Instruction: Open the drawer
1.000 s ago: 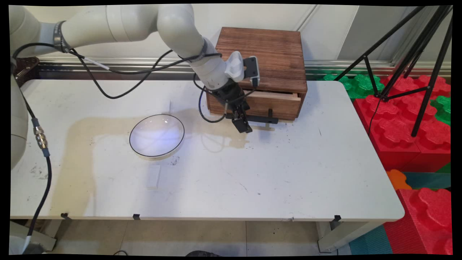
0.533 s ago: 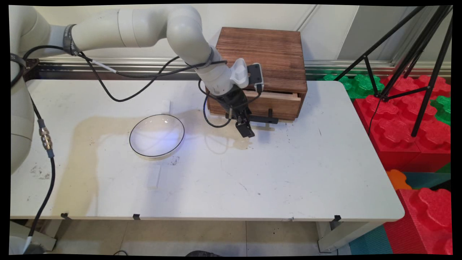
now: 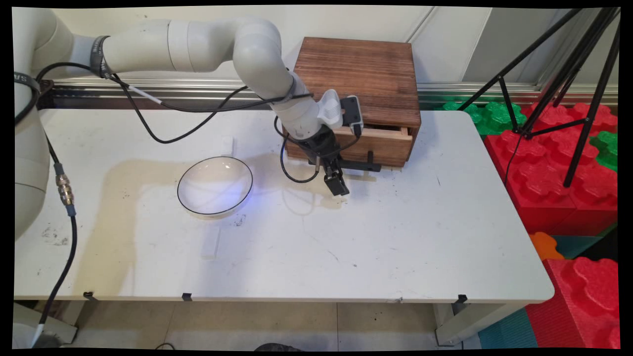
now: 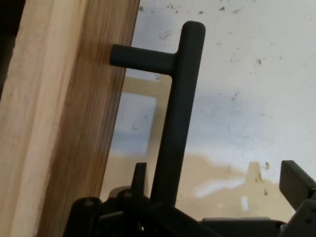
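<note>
A brown wooden box (image 3: 363, 74) stands at the table's back, its drawer (image 3: 381, 143) pulled slightly out. A black bar handle (image 3: 363, 167) runs across the drawer front. My gripper (image 3: 339, 187) points down at the handle's left end, low over the table. In the hand view the gripper (image 4: 217, 180) is open. The handle bar (image 4: 180, 113) rises between the fingers, close to the left fingertip (image 4: 139, 174) and far from the right one (image 4: 296, 182). The drawer's wooden front (image 4: 64, 113) fills the left side.
A white bowl with a black rim (image 3: 215, 186) sits left of the gripper. One small white block (image 3: 211, 242) lies in front of it, another (image 3: 227, 145) behind it. A black tripod (image 3: 559, 74) and red and green foam blocks (image 3: 559, 163) stand right of the table.
The gripper has sunk lower and shifted slightly right and nearer, staying at the handle's left end. The forearm swung along with it. The drawer stays slightly out.
</note>
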